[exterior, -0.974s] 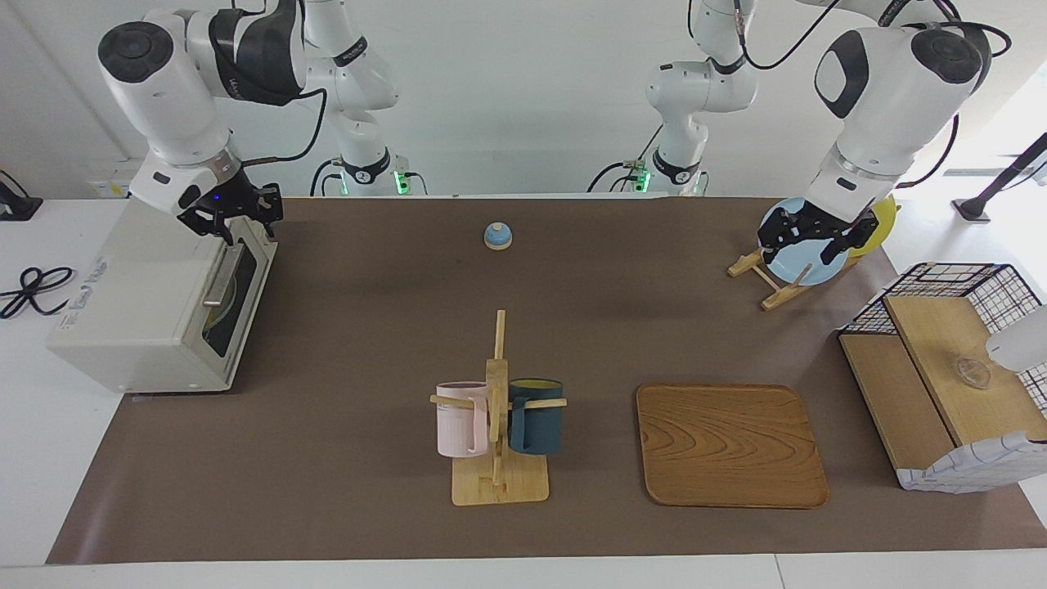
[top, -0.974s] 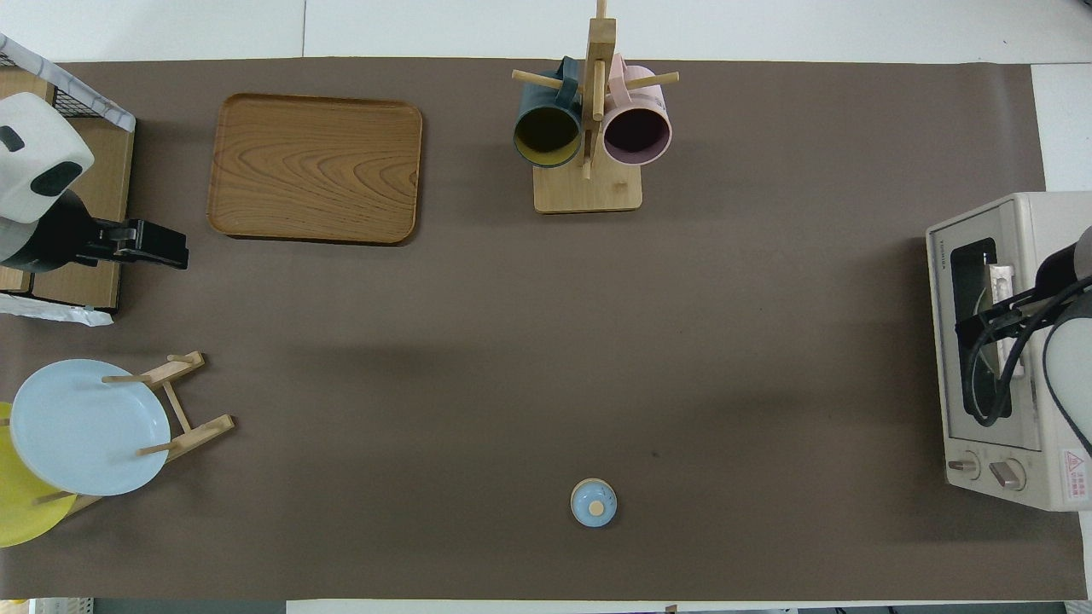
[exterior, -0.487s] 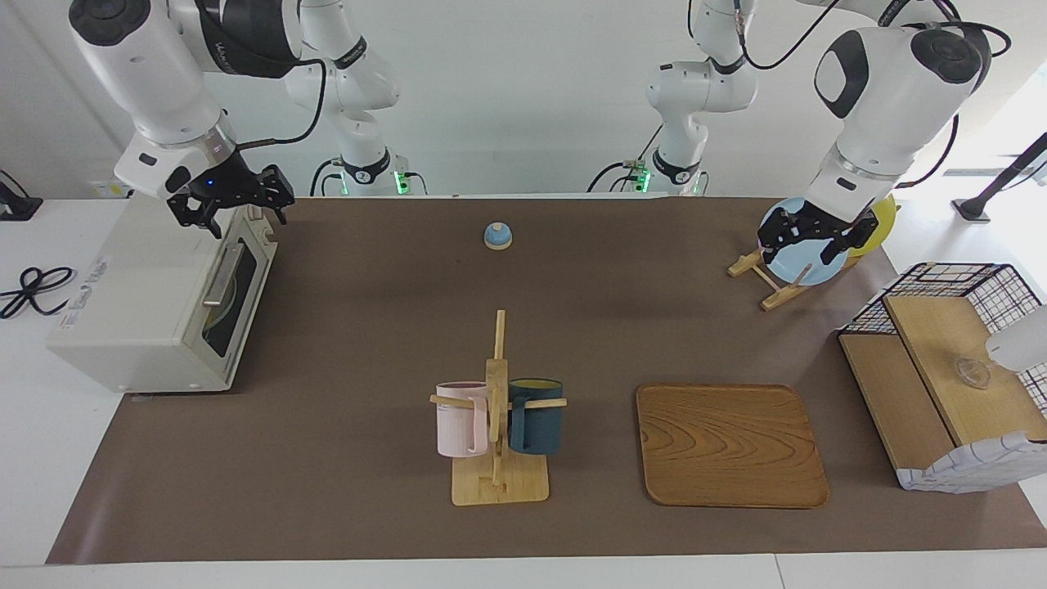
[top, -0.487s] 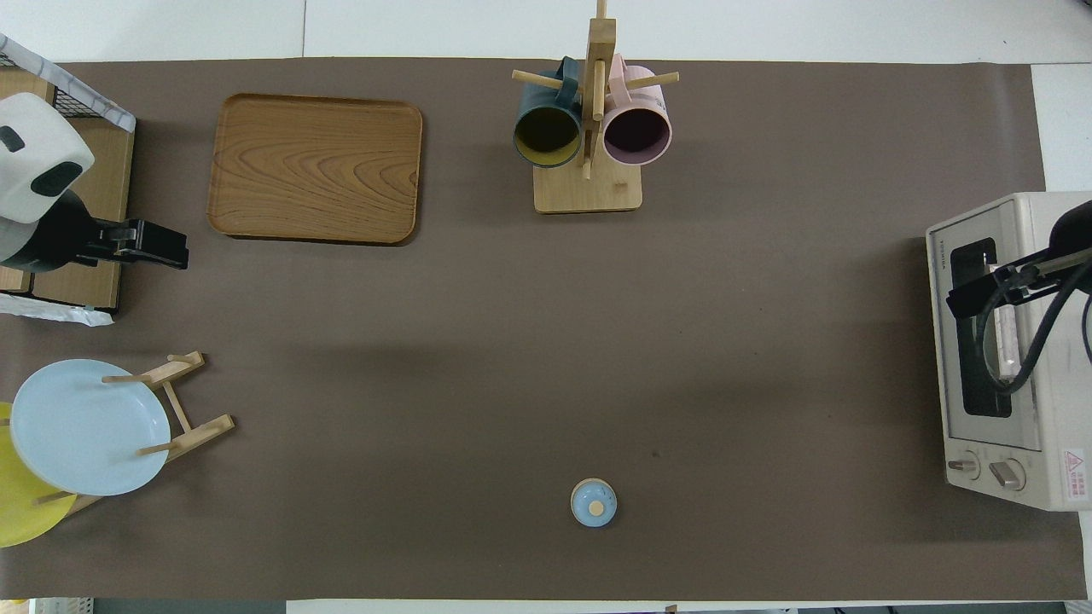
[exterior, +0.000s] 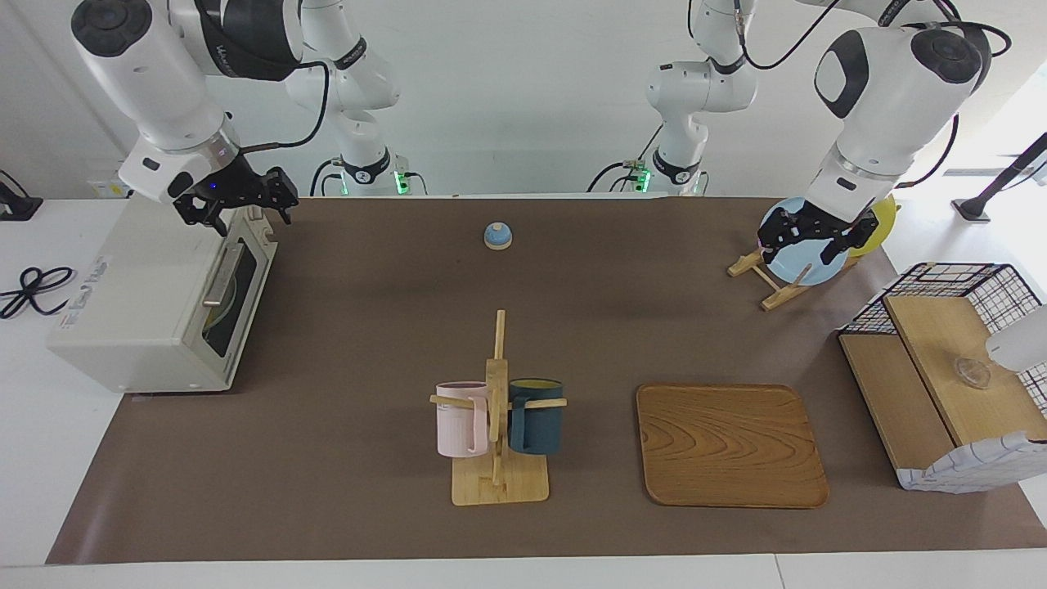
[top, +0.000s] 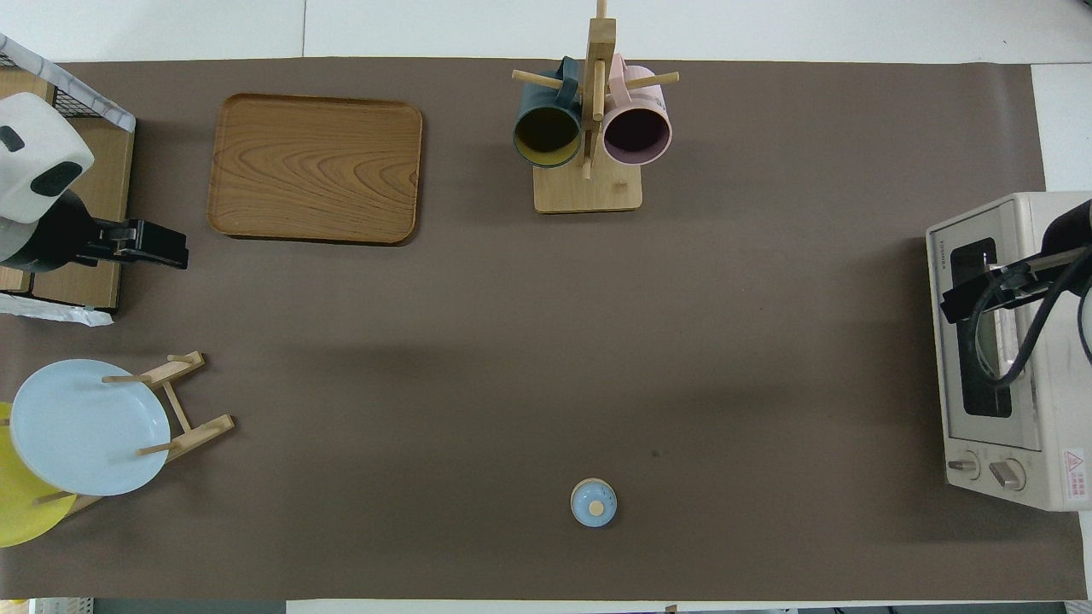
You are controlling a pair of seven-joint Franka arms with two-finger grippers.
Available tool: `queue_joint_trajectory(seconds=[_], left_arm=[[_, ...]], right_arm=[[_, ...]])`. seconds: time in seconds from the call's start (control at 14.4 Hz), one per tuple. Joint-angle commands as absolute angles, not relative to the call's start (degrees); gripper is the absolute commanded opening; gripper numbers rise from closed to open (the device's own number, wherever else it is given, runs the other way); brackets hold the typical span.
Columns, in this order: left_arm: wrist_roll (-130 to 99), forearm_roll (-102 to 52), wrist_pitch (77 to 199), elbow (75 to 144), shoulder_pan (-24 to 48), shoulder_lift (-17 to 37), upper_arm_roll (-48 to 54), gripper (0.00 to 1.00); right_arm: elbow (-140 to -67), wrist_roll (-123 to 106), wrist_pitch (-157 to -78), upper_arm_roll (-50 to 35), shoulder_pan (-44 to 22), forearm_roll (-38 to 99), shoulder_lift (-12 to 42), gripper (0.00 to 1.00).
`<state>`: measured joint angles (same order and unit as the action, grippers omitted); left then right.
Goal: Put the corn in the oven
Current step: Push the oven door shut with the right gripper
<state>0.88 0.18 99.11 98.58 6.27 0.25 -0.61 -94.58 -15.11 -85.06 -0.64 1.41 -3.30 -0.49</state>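
**Oven shut at the right arm's end; no corn showing**

The oven (exterior: 155,298) is a boxy off-white toaster oven standing on the tabletop at the right arm's end. Its dark glass door (top: 981,328) with a metal bar handle (exterior: 221,274) is closed. Two knobs (top: 988,469) sit at the end nearer the robots. Something pale yellow-green shows dimly through the glass; what it is cannot be told.

One oven (exterior: 155,303), two mugs (exterior: 460,419) (exterior: 536,415), two plates (top: 85,425) (top: 21,503), one wooden tray (exterior: 730,446), one wire basket shelf (exterior: 949,376), one bell (exterior: 497,236)
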Motion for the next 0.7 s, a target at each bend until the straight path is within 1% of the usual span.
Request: queue_joint_trajectory(seconds=[0.0, 0.63], left_arm=[[1.58, -0.53, 99.23, 99.32, 5.71, -0.79, -0.44, 1.0], [1.58, -0.53, 99.23, 99.32, 5.71, -0.79, -0.44, 1.0]], right_arm=[[-93.87, -13.8, -83.67, 0.0, 0.53, -1.76, -0.79, 1.0], [-94.04, -12.66, -83.67, -0.18, 0.61, -1.76, -1.41, 1.0]])
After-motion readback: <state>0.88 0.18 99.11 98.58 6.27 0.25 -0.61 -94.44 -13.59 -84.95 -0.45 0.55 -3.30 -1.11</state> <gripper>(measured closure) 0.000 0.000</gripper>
